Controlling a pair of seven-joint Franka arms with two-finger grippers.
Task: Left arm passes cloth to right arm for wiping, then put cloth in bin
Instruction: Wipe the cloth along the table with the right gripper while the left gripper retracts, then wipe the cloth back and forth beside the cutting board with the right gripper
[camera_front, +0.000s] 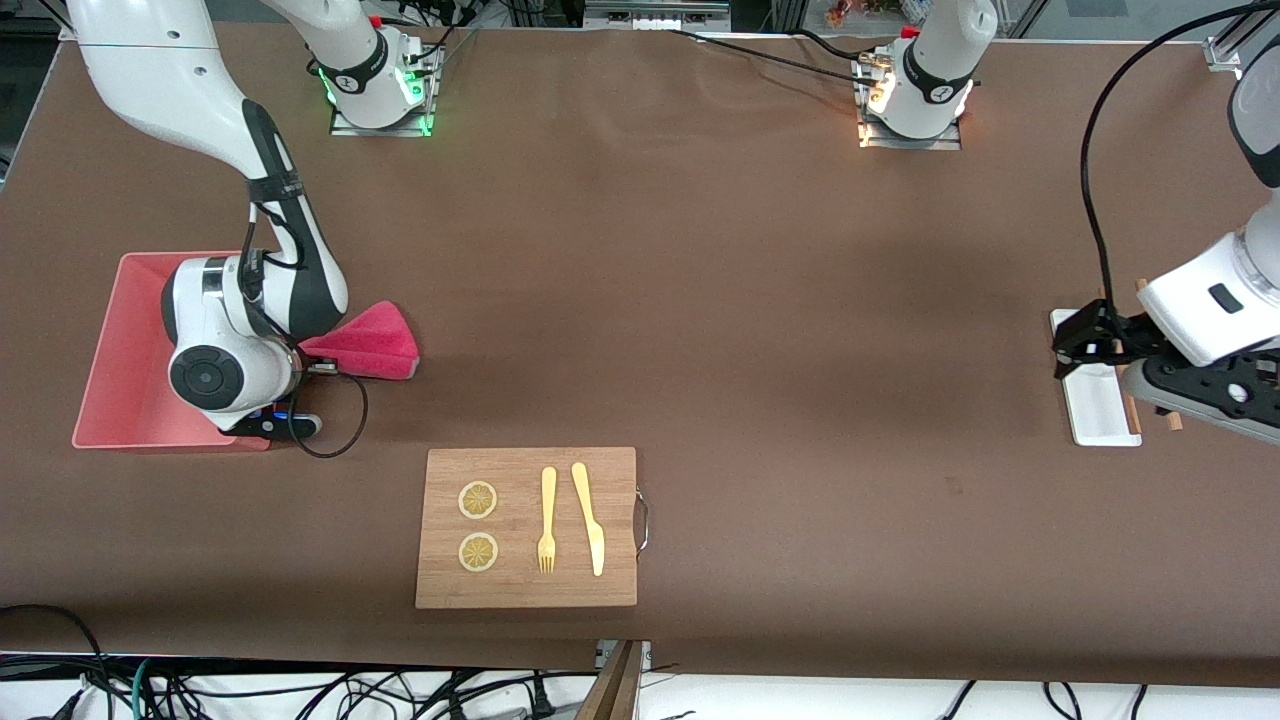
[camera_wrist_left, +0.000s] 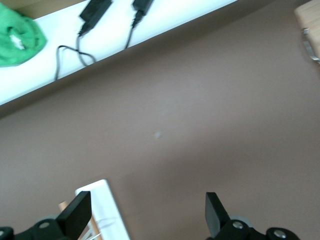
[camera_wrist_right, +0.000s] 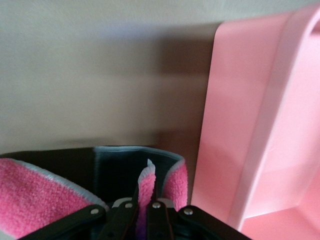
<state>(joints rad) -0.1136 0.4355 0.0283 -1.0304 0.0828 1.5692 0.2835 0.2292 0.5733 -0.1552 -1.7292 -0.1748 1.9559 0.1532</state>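
Observation:
The fuzzy crimson-pink cloth with its grey edge hangs folded beside the pink bin, just off the bin wall that faces the left arm's end. My right gripper is shut on it. In the right wrist view the closed fingers pinch a fold of the cloth, and the bin wall stands close alongside. Whether the cloth touches the table I cannot tell. My left gripper moves over the white board at the other end of the table, open and holding nothing.
A wooden board with two lemon slices, a yellow fork and a yellow knife lies nearer the front camera than the cloth. A flat white board sits under the left gripper and also shows in the left wrist view.

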